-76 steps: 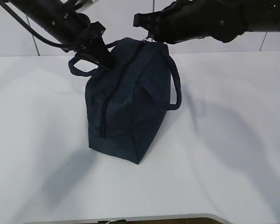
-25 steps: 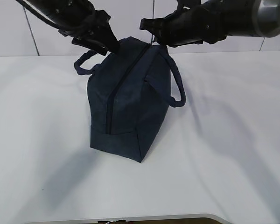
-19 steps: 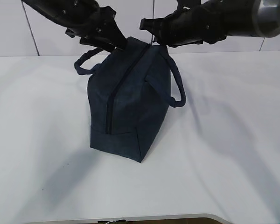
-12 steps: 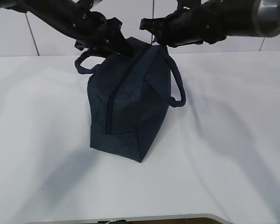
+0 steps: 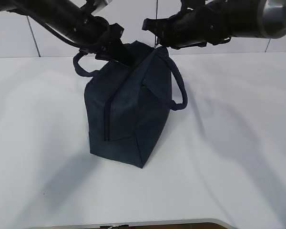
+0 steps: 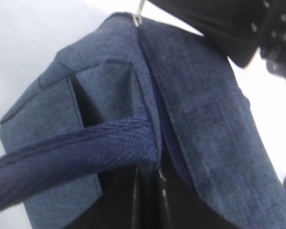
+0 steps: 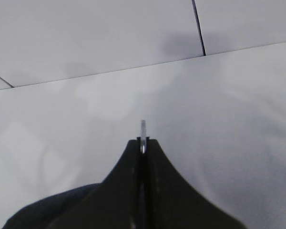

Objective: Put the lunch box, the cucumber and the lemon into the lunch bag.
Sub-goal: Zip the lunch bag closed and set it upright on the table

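lunch bag (image 5: 128,109): matt navy woven cloth, coarse weave
handle (image 6: 71,152): thick ribbed webbing, beside left gripper (image 6: 150,200)
ring pull (image 7: 143,136): shiny metal, between right gripper (image 7: 143,143) tips
grippers: matt black plastic
table (image 5: 229,157): smooth white, matt

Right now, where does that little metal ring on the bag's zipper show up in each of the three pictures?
Exterior view: not clearly visible; it is hidden where the right gripper meets the bag's top far end.
Left wrist view: zipper ring pull at the top edge, at the zipper's end.
Right wrist view: thin metal sliver pinched between the shut fingertips.
Shared landmark: the lunch bag.
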You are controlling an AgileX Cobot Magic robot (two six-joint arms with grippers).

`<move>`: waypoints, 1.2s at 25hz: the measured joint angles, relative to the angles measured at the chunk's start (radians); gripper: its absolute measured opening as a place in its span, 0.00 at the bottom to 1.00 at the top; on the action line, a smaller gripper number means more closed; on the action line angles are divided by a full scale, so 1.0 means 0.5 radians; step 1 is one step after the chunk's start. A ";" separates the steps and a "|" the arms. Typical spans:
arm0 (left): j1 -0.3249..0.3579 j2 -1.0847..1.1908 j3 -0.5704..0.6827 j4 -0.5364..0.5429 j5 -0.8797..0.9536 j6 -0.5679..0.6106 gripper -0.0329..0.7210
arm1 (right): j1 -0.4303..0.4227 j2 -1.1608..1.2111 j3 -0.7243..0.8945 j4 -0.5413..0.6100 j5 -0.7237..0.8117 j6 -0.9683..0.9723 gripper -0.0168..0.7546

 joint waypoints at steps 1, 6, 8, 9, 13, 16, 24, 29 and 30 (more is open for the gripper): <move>0.000 0.000 0.000 0.000 0.030 0.003 0.03 | 0.000 0.000 0.000 0.003 0.000 0.000 0.03; 0.000 0.000 -0.005 0.016 0.135 0.008 0.03 | -0.007 0.048 0.000 0.013 -0.028 0.000 0.03; 0.000 0.000 -0.005 0.053 0.136 0.008 0.03 | -0.016 0.068 0.000 0.017 -0.046 0.000 0.03; 0.000 0.000 -0.005 0.076 0.136 0.008 0.03 | -0.020 0.072 0.000 0.020 -0.051 0.003 0.03; 0.017 -0.047 -0.005 0.146 0.136 0.008 0.03 | -0.036 0.084 0.000 0.032 -0.051 0.003 0.03; 0.022 -0.086 -0.005 0.181 0.140 0.008 0.03 | -0.039 0.084 0.000 0.035 -0.051 0.003 0.03; 0.027 -0.106 0.002 0.182 0.156 0.008 0.02 | -0.047 0.155 -0.014 0.053 0.077 0.003 0.03; 0.027 -0.106 0.003 0.182 0.156 0.008 0.02 | -0.047 0.158 -0.016 0.091 0.089 0.003 0.03; 0.027 -0.106 0.003 0.182 0.156 0.008 0.02 | -0.047 0.158 -0.016 0.094 0.094 0.003 0.03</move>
